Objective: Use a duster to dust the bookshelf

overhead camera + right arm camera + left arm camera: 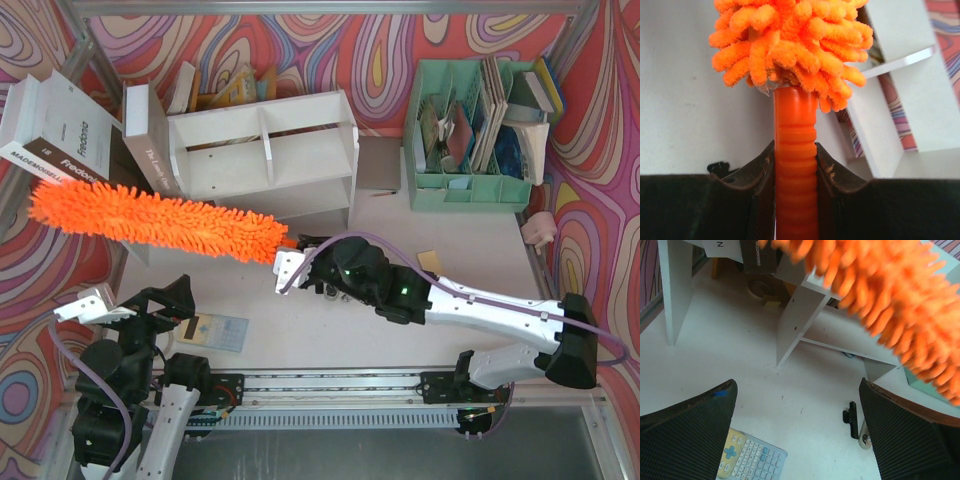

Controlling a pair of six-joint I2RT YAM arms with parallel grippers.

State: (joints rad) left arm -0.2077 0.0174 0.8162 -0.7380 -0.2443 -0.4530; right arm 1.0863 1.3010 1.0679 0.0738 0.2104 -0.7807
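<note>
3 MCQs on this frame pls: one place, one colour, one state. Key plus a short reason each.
1. In the top view, where is the mint-green file organiser relative to the bookshelf?
A. On top of it
B. To its right
C. To its left

2. What colour is the duster handle?
A. White
B. Blue
C. Orange

3. What is the right end effector doing?
A. Shut on the duster's handle
B. Open and empty
C. Shut on nothing

Key:
1 B: the organiser stands apart from the shelf, on its right.
2 C: the right wrist view shows a ribbed orange handle.
3 A: both fingers press against the handle's sides.
</note>
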